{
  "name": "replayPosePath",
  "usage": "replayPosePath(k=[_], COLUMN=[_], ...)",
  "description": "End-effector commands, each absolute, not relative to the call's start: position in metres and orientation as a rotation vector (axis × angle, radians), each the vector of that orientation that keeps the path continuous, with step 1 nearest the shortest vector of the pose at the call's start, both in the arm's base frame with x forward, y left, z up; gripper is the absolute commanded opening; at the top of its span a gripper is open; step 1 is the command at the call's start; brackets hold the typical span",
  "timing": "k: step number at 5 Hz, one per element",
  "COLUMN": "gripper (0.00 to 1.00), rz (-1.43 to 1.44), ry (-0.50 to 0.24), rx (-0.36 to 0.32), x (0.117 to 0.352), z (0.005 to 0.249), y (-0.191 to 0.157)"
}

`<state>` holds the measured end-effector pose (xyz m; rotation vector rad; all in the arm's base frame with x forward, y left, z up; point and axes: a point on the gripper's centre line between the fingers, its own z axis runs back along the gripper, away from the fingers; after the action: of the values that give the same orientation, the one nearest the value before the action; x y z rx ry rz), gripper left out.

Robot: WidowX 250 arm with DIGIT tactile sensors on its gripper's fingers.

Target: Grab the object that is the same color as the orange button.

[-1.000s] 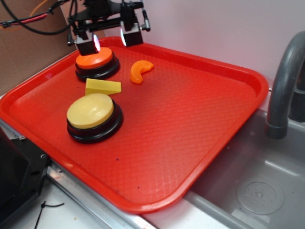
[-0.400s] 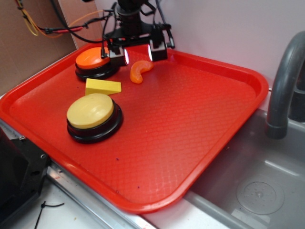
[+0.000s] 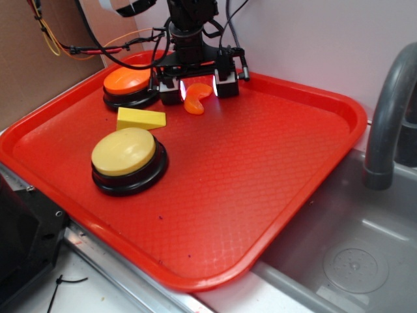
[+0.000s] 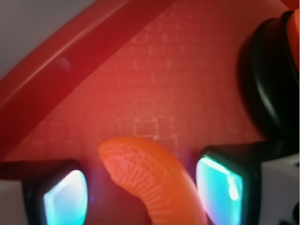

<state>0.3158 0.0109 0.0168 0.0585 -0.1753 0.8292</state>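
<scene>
Tray: you see a big red plastic tray with a waffle-textured floor [image 3: 260,182] filling most of the exterior view, its raised rim running along the upper left of the wrist view [image 4: 61,79].
Sink: a grey metal basin [image 3: 352,261] sits at the lower right of the exterior frame, with a grey curved tap [image 3: 388,111] at the right edge.
Arm: the black robot arm with trailing cables [image 3: 189,19] comes down from the top centre of the frame.
Gripper: you find the black claw [image 3: 198,86] low over the tray at upper centre, its two pads spread apart with one on each side of the orange segment; in the wrist view the pads [image 4: 65,197] glow cyan at lower left and lower right, and neither clearly touches the toy.
Yellow button: the large yellow dome on a black round base [image 3: 127,160] stands at the left of the frame.
Orange button: the round orange dome on a black base [image 3: 127,85] sits at upper left, just beside the left-hand pad; its black base shows at the right edge of the wrist view [image 4: 276,84].
Cheese: a yellow wedge-shaped toy block [image 3: 140,119] lies between the two buttons.
Segment: the small glossy orange crescent-shaped toy segment [image 3: 197,98] lies flat on the tray between the pads, at bottom centre of the wrist view [image 4: 150,183].
</scene>
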Motion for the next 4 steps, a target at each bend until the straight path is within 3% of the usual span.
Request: replayPosePath(k=[1,2,4], gripper=[0.00,0.00,0.00], rz=[0.831,0.820,0.724], ry=[-0.217,-0.207,-0.149], rx=[0.014,0.006,-0.035], x=[0.311,0.294,0.295], z=[0.031,0.037,0.078], y=[0.015,0.007,0.021])
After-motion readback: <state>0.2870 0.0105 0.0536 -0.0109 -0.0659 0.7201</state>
